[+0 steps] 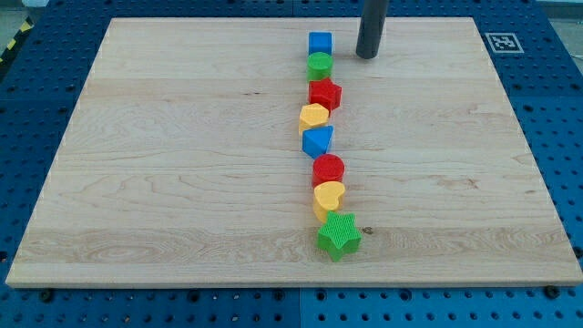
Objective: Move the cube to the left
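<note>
A blue cube [320, 43] sits at the top of a column of blocks near the middle of the wooden board [182, 155]. My tip [366, 55] is a dark rod end resting on the board just right of the cube, with a small gap between them. Below the cube, in order down the column, are a green cylinder [320, 65], a red star-like block [325, 94], a yellow block [313, 117], a blue block [318, 140], a red cylinder [329, 169], a yellow heart [329, 195] and a green star [339, 235].
The board lies on a blue perforated table [36, 109]. A black-and-white marker tag [502, 42] sits at the board's top right corner.
</note>
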